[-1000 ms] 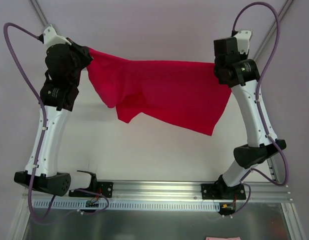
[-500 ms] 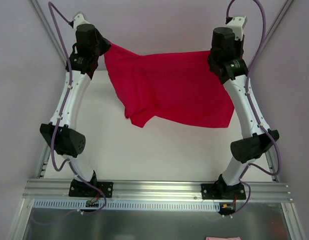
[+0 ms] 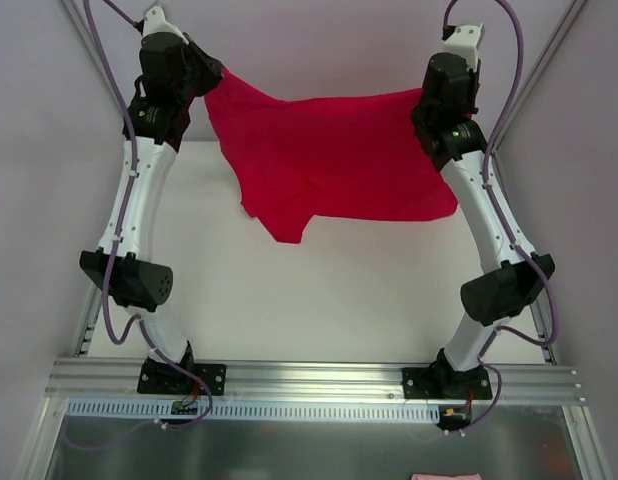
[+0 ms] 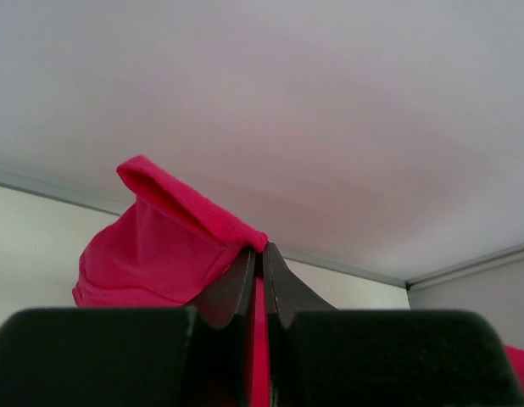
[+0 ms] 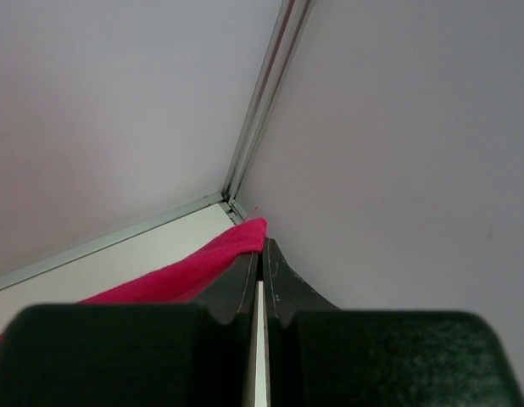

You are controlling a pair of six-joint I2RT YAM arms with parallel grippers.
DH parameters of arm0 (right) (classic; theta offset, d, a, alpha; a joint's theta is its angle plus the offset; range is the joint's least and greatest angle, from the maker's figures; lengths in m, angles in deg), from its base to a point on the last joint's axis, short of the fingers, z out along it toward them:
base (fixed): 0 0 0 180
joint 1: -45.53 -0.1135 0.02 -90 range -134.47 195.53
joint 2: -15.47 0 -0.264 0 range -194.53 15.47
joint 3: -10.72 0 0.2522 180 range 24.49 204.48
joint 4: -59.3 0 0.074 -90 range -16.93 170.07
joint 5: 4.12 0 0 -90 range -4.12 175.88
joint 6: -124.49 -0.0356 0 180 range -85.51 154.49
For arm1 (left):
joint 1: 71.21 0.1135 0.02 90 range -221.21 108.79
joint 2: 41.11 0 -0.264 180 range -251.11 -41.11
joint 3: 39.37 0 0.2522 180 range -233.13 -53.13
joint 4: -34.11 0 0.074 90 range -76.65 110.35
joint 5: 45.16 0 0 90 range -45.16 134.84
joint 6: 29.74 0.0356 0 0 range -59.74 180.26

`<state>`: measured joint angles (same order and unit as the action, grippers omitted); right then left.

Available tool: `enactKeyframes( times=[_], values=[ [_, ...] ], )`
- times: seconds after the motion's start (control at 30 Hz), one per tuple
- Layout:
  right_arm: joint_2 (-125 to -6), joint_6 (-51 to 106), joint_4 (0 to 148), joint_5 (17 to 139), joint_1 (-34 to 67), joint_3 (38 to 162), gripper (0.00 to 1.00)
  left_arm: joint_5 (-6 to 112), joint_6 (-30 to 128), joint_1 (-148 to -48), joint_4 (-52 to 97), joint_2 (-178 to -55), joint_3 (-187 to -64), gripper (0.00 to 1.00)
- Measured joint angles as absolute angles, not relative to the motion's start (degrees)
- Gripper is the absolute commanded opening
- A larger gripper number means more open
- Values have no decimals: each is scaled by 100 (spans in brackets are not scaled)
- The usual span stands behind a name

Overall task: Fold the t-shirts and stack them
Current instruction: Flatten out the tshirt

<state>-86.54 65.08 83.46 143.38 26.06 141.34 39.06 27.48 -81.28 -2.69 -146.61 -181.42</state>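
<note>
Left claw (image 4: 260, 251), right claw (image 5: 263, 246) pinching t-shirt (image 3: 339, 160), arms (image 3: 139, 200) outstretched

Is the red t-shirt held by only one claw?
No, the left claw and the right claw each pinch one end of the t-shirt.

Far left: we find the left gripper (image 3: 210, 80) pinching one upper corner of the t-shirt (image 3: 339, 150).
Far right: the right gripper (image 3: 425, 102) pinches the opposite corner.
Between them: we see the t-shirt strung above the far half of the table (image 3: 289, 300), its lowest flap left of centre.
Near edge: we see the rail (image 3: 309, 378) carrying both arm bases (image 3: 171, 378).
</note>
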Motion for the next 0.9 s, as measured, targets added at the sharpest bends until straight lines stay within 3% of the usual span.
enactKeyframes(
  times=[0.17, 0.47, 0.77, 0.9],
  values=[
    [-7898, 6607, 8398, 14093, 2174, 13702, 1, 4105, 3128, -8381, -267, -13347, -17141, 0],
    [-5170, 6097, 9139, 13870, 1181, 11940, 1, 4264, 3402, -9588, -202, -10158, -14604, 0],
    [-3289, 5435, 9369, 14163, 939, 9378, 1, 5687, 3491, -9677, -593, -9107, -14136, 0],
    [-2635, 4742, 10101, 14217, 921, 9112, 1, 6463, 3601, -9677, -728, -8901, -14348, 0]
  ],
)
